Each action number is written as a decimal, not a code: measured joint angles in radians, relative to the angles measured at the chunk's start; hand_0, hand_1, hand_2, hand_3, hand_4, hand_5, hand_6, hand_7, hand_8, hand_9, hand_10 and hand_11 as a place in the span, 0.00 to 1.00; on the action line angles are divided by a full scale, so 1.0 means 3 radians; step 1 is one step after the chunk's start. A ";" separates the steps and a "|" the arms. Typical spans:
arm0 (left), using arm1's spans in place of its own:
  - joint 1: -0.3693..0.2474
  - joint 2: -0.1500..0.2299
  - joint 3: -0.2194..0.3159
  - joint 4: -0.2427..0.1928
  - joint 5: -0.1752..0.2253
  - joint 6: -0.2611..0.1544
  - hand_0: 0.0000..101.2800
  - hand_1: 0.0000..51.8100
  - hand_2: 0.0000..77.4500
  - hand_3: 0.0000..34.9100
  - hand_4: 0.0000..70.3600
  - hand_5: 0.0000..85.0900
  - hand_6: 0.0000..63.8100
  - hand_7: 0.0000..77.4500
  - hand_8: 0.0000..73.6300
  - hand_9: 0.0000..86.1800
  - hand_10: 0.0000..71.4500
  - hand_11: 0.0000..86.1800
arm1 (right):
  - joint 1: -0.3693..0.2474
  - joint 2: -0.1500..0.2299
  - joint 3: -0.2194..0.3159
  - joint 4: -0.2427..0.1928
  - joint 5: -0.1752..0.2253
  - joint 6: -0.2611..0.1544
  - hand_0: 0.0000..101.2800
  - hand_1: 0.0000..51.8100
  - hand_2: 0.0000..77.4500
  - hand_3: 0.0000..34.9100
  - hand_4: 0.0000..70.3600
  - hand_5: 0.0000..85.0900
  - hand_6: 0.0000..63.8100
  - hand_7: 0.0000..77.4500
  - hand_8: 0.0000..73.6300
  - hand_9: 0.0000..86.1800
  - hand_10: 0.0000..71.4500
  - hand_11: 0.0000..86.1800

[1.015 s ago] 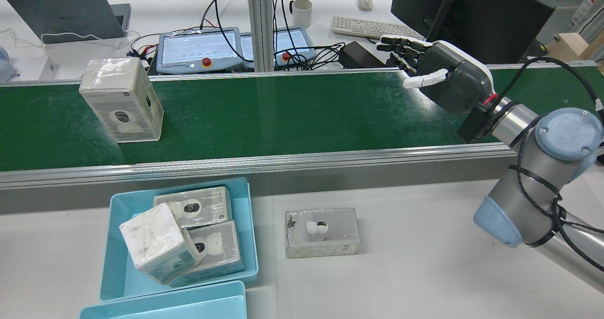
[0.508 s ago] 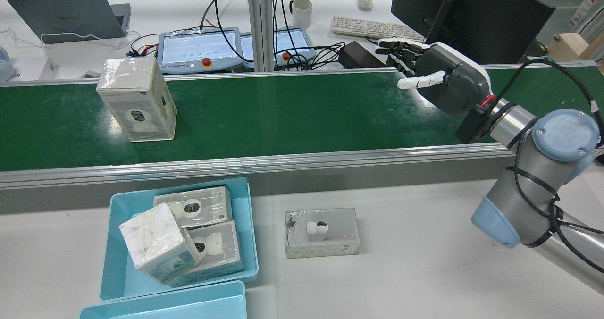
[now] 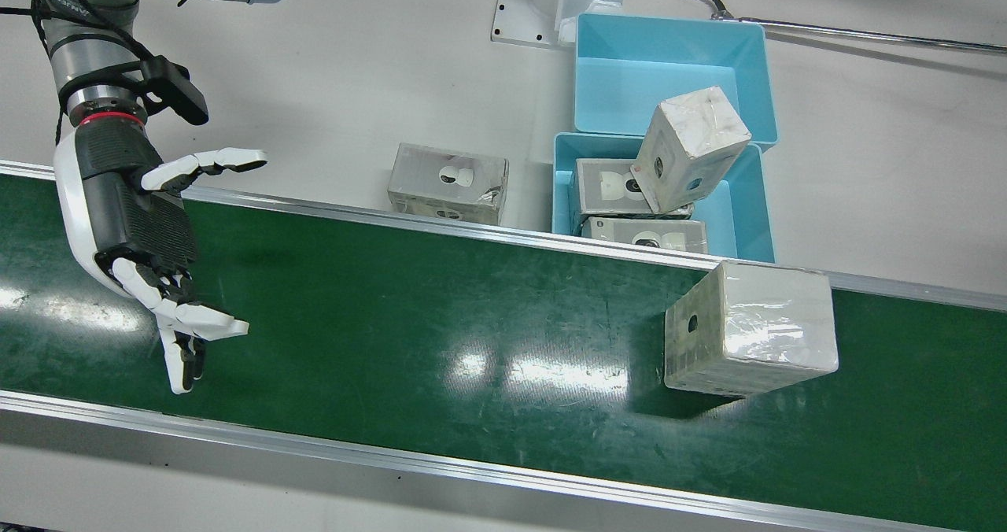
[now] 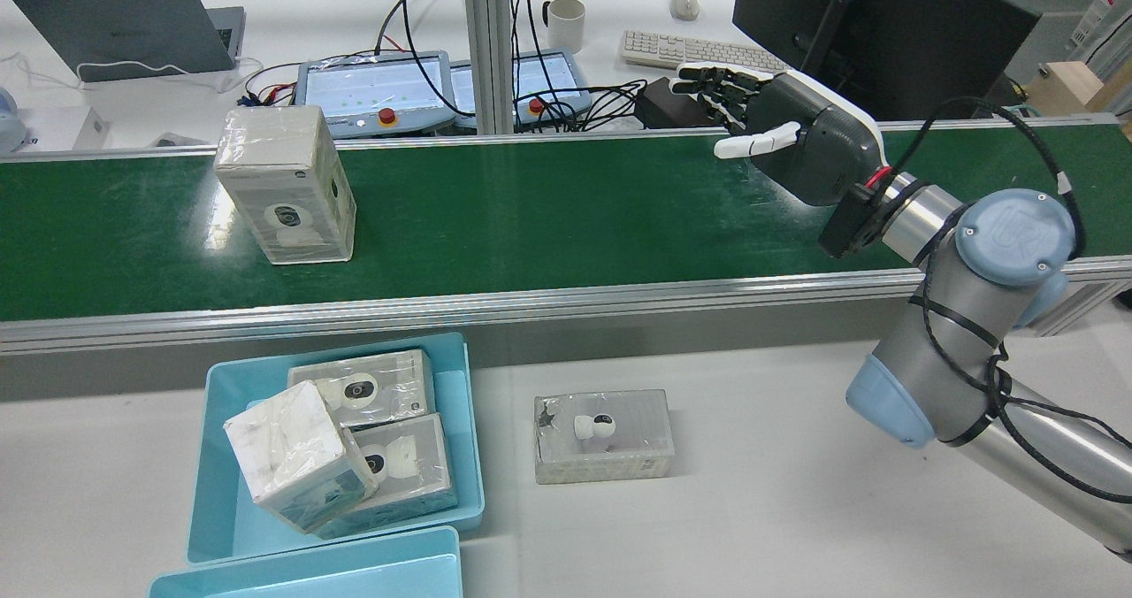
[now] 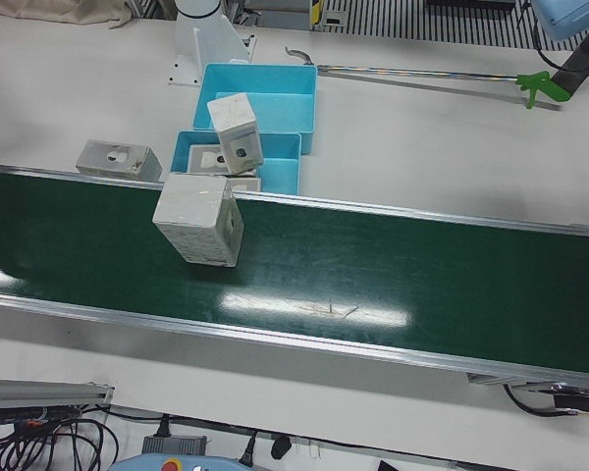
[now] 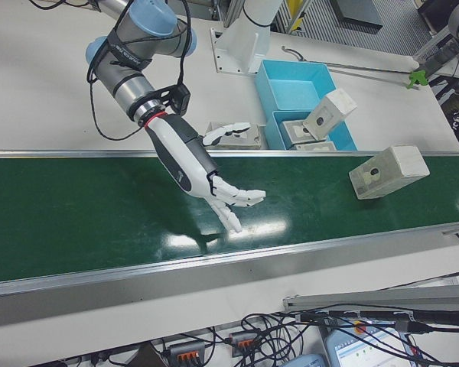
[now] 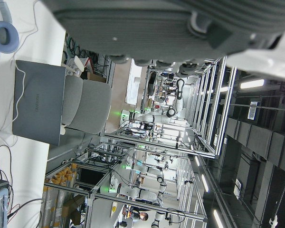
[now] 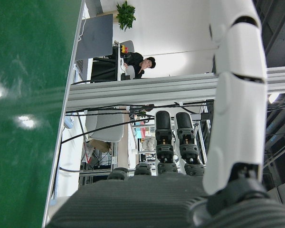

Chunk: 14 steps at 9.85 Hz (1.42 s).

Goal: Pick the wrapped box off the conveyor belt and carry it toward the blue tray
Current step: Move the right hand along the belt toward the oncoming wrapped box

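Rear view shows the wrapped box standing upright on the green conveyor belt, on the left part of that view, with its printed face turned to the near edge of the belt. The right hand hangs over the belt on the right part of the same view, well apart from the box. Its fingers are spread and stretched out toward the far edge of the belt, its thumb points to the box side, and it holds nothing.

From the front view the same hand is seen above the belt near its left end in that view, palm turned toward the box, fingers apart. The box stands near the middle of the belt's width.

The blue tray lies on the white table just beside the belt. It has three wrapped boxes inside; one of them leans tilted on the two others. A second blue tray touches it on the side away from the belt. One more wrapped box lies flat on the table between the tray and the right arm.

For the left hand, only the left hand view shows a part of it; whether its fingers are apart or together I cannot tell.
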 joint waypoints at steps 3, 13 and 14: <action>0.0000 0.0000 0.0000 0.0000 0.0000 0.0000 0.00 0.00 0.01 0.00 0.00 0.01 0.00 0.01 0.01 0.00 0.01 0.00 | -0.0101 0.0132 -0.0061 -0.0017 0.0066 -0.0003 0.47 0.28 0.21 0.04 0.28 0.24 0.14 0.34 0.00 0.05 0.01 0.03; 0.0000 0.0000 0.0000 0.0000 0.0000 0.0000 0.00 0.00 0.01 0.00 0.00 0.01 0.00 0.01 0.01 0.00 0.01 0.00 | -0.0208 0.0126 -0.0148 -0.0018 0.0087 -0.0050 0.48 0.29 0.19 0.05 0.23 0.24 0.15 0.32 0.01 0.04 0.01 0.02; 0.0000 0.0000 0.0000 0.0000 0.0000 0.0000 0.00 0.00 0.01 0.00 0.00 0.01 0.00 0.01 0.01 0.00 0.00 0.00 | -0.0208 0.0126 -0.0148 -0.0020 0.0088 -0.0049 0.48 0.29 0.19 0.05 0.23 0.24 0.15 0.32 0.01 0.04 0.01 0.02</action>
